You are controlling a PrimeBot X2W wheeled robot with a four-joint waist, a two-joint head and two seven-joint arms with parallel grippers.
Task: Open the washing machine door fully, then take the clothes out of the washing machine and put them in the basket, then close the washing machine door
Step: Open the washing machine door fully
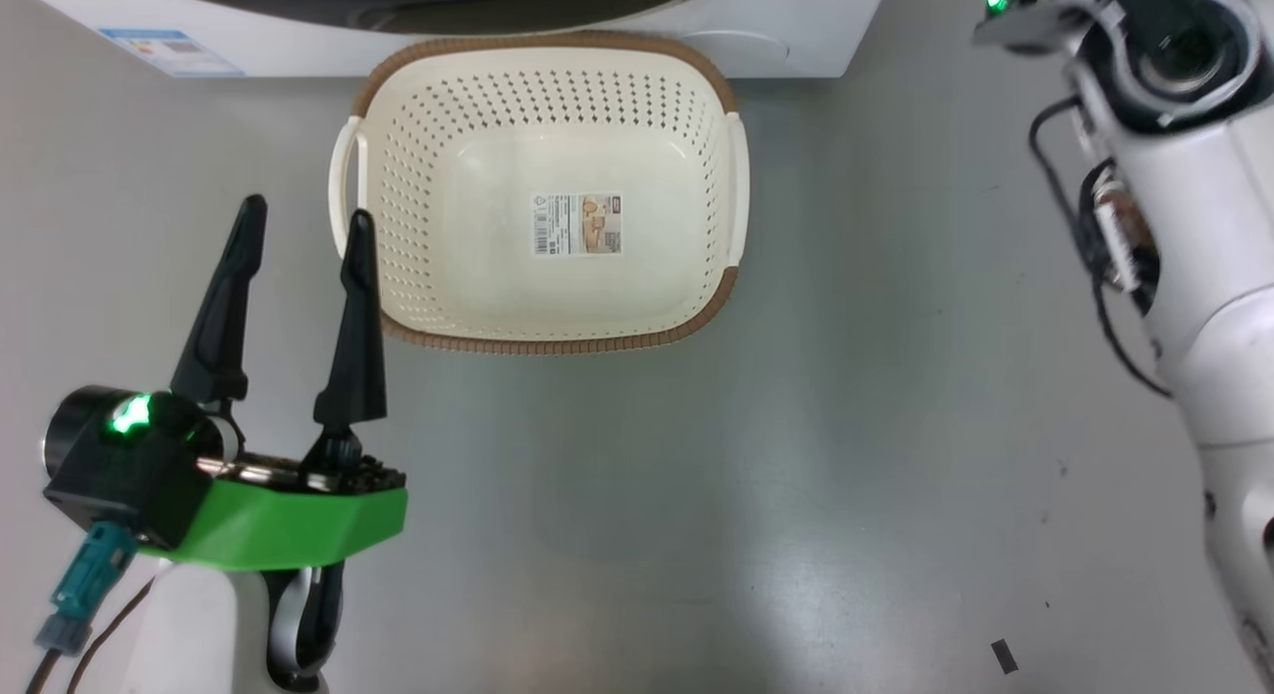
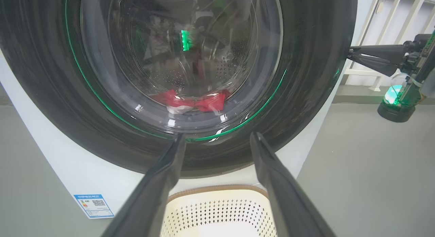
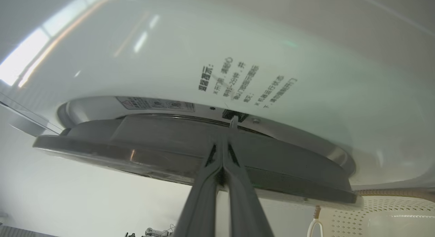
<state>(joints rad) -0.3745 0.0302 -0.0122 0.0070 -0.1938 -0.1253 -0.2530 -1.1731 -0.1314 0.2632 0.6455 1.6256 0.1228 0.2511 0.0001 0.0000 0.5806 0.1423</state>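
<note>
Washing machine door (image 2: pixel 306 94): glossy round black | basket (image 1: pixel 418 176): perforated cream | left gripper (image 1: pixel 307 214) spread | right gripper (image 3: pixel 222 143) closed

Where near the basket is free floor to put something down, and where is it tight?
Free: the grey floor between the right side of the basket and the right arm, and the wide strip on the robot's side of it. Tight: the basket's far rim lies close to the washing machine, and the open left hand stands close to its left handle.
</note>
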